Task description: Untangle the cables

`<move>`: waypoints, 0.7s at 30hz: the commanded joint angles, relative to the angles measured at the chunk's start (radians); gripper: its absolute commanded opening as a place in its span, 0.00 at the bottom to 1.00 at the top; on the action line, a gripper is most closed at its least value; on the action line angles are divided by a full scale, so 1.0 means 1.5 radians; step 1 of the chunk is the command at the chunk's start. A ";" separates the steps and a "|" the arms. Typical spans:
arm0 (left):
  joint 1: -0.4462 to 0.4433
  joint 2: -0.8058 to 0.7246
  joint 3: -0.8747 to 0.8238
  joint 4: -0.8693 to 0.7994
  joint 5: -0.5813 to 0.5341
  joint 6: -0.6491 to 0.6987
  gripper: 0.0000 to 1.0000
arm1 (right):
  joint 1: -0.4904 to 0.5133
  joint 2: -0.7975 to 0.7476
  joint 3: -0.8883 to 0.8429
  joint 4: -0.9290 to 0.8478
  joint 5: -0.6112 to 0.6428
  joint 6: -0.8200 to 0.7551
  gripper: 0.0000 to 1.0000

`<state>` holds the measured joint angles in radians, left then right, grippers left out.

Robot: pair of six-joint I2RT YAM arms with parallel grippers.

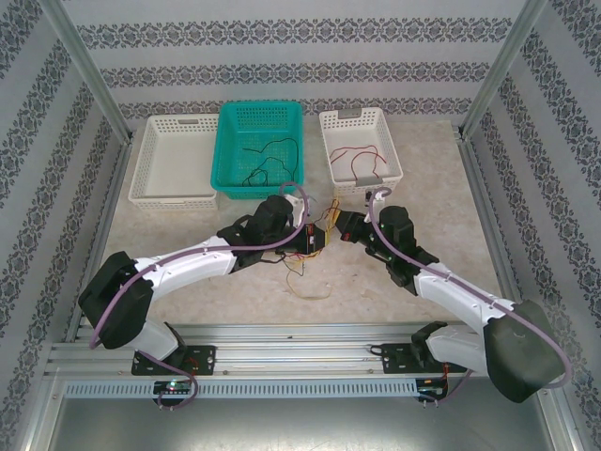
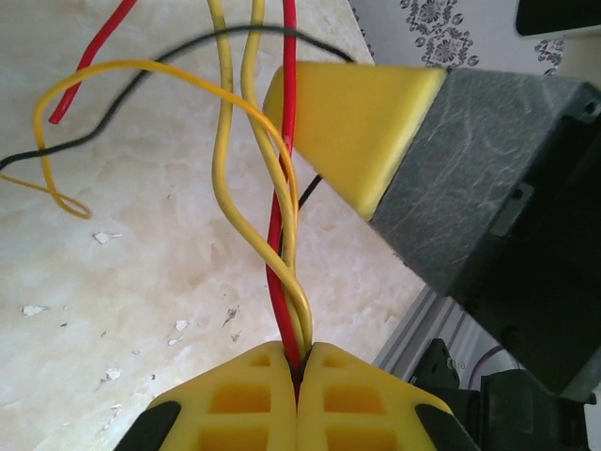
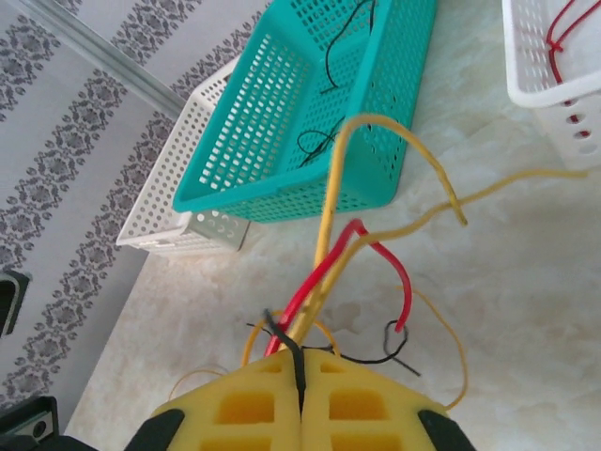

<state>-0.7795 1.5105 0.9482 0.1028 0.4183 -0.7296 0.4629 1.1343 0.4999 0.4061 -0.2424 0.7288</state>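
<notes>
**Over the table [image 2: 141, 282], a limp, light tangle**

Between both arms, the cables [image 2: 282, 235] hang twisted. The left gripper [image 2: 302, 362] pinches red and yellow strands; the right gripper [image 3: 302, 376] clamps a black one. They look featherweight and floppy, so are likely best taken near the twist.

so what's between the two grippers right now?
The tangled cables: top view shows them strung from left gripper to right gripper; the left wrist view shows its jaws shut on yellow and red strands, the right on a black one.
</notes>
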 commanded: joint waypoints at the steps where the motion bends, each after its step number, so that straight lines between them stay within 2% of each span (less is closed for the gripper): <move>1: -0.012 -0.029 -0.013 -0.001 0.004 0.025 0.00 | 0.008 -0.037 0.001 -0.007 0.035 -0.013 0.00; 6: -0.010 -0.060 -0.014 -0.036 -0.016 0.051 0.12 | 0.005 -0.092 0.004 -0.102 0.101 -0.057 0.00; 12: -0.007 -0.096 -0.012 -0.079 -0.018 0.086 0.10 | -0.023 -0.148 0.003 -0.188 0.130 -0.090 0.00; 19: -0.005 -0.109 -0.035 -0.092 0.023 0.106 0.38 | -0.063 -0.174 0.001 -0.209 0.081 -0.096 0.00; 21: -0.005 -0.110 -0.049 -0.083 0.025 0.105 0.41 | -0.064 -0.173 0.001 -0.203 0.067 -0.098 0.00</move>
<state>-0.7853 1.3624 0.9047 0.0063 0.4297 -0.6014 0.3717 0.8886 0.4999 0.1081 -0.1276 0.6083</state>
